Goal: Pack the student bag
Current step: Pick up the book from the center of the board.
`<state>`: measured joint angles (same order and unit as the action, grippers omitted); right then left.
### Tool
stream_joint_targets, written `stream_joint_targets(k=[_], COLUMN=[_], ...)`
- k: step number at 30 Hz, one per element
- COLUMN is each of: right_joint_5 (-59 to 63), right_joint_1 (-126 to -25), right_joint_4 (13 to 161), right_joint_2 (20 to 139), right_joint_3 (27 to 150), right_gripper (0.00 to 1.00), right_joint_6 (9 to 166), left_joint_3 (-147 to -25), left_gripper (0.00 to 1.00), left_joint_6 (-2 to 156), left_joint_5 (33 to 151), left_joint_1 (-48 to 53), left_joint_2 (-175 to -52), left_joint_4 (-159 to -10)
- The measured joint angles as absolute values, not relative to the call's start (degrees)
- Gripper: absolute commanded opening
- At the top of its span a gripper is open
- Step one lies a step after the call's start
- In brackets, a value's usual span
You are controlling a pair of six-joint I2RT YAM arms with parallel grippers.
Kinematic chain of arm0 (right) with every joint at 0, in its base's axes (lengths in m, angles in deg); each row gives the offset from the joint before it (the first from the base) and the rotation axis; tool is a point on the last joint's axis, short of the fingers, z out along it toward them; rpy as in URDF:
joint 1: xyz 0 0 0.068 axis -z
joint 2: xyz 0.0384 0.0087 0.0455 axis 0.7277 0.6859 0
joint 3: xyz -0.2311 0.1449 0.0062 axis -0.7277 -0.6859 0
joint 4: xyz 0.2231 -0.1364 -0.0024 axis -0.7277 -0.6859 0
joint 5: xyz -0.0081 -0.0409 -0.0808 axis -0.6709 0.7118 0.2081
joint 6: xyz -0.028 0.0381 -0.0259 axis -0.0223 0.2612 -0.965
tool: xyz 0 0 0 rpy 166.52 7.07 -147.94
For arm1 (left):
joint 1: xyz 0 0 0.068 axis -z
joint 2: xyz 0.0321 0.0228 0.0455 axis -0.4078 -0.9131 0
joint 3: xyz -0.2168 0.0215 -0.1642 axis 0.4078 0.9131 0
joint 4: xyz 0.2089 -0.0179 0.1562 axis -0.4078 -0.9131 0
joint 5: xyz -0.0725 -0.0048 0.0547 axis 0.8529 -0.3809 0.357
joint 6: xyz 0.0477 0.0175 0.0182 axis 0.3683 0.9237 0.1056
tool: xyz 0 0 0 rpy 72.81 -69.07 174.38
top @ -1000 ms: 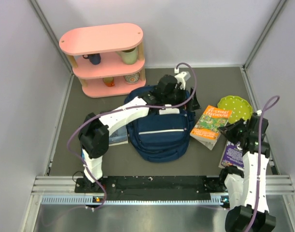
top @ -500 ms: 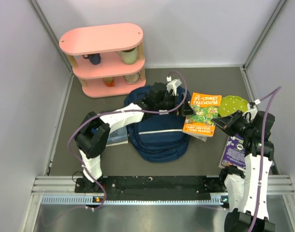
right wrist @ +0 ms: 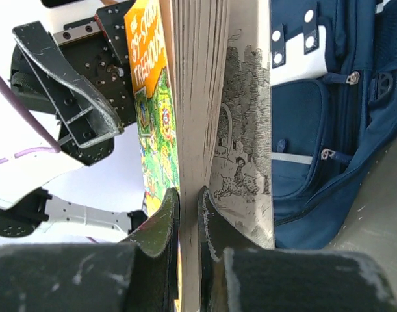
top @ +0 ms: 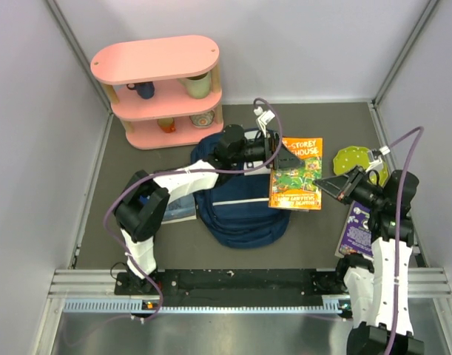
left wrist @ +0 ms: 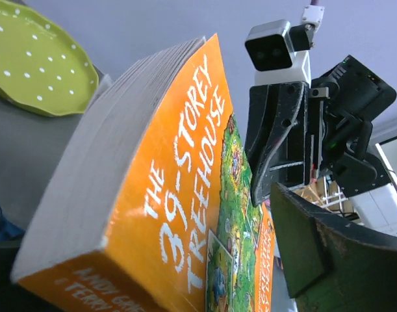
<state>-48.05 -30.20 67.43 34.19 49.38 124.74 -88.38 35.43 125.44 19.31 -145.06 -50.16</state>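
The navy student bag (top: pixel 240 203) lies flat mid-table, its front pockets showing in the right wrist view (right wrist: pixel 328 123). My right gripper (top: pixel 325 185) is shut on an orange book, "The 39-Storey Treehouse" (top: pixel 296 174), and holds it in the air over the bag's right side. In the right wrist view the fingers (right wrist: pixel 166 214) clamp the block of pages while some back pages (right wrist: pixel 247 130) hang loose. My left gripper (top: pixel 282 153) is at the book's far left corner, jaws apart. One of its fingers (left wrist: pixel 315 253) stands a little off the cover (left wrist: pixel 185 195).
A green dotted plate (top: pixel 355 159) and a purple book (top: pixel 356 229) lie at the right. A pink shelf (top: pixel 163 89) with cups stands at the back left. A flat booklet (top: pixel 181 211) lies left of the bag under the left arm.
My right gripper has lifted the orange book off the table and carried it left over the bag. My left gripper has risen from the bag's top to the book's corner.
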Motion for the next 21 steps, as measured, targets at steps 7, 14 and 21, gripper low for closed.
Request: stream_joint_targets(k=[7,14,21], right_joint_5=[-48.7,-44.1,-38.7], right_joint_1=[-30.6,-30.8,-30.8], right_joint_4=[68.7,66.4,60.3], right_joint_2=[36.5,39.2,41.1], right_joint_3=[49.3,50.6,54.3], right_gripper=[0.18,0.93,0.96], right_joint_6=[123.6,122.2,117.7], left_joint_3=[-86.7,-80.6,-74.3], left_gripper=[0.00,0.00,0.00], left_joint_6=[34.8,40.7,51.2], left_joint_5=[126.1,121.3,103.3], left_joint_1=[18.5,17.8,14.2], left_joint_2=[-144.3,-136.4,-120.5], left_joint_4=[-48.6,-55.9,-76.6])
